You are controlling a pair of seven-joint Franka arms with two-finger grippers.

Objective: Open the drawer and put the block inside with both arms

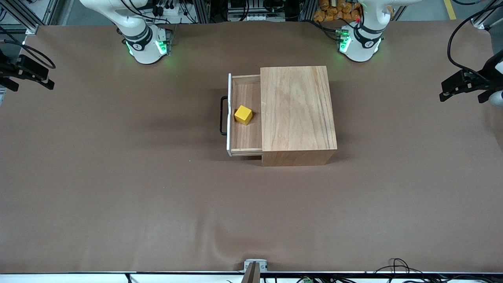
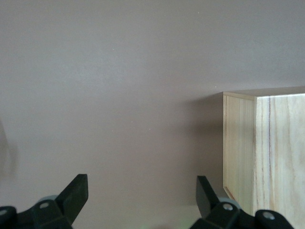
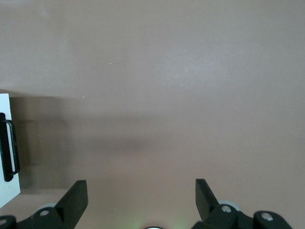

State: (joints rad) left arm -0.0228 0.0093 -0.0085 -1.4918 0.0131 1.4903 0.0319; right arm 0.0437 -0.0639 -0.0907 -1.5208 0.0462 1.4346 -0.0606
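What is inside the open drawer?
A yellow block sits on the wooden floor of the drawer. The drawer is only partly pulled out, so the part tucked under the wooden cabinet is covered and cannot be seen.

cabinet [image 1: 298, 112]: I see it mid-table, between my two arms' bases, nearer the left arm's.
drawer [image 1: 245, 137]: pulled out of the cabinet toward the right arm's end; its handle [image 1: 223, 116] is outermost.
block [image 1: 243, 114]: sits in the drawer, just inside the front panel.
left gripper [image 2: 143, 191]: fingers spread, over bare table [image 1: 118, 177], cabinet well off to one side.
right gripper [image 3: 141, 191]: fingers spread, over bare table, drawer front off to one side; how high, I can't judge.
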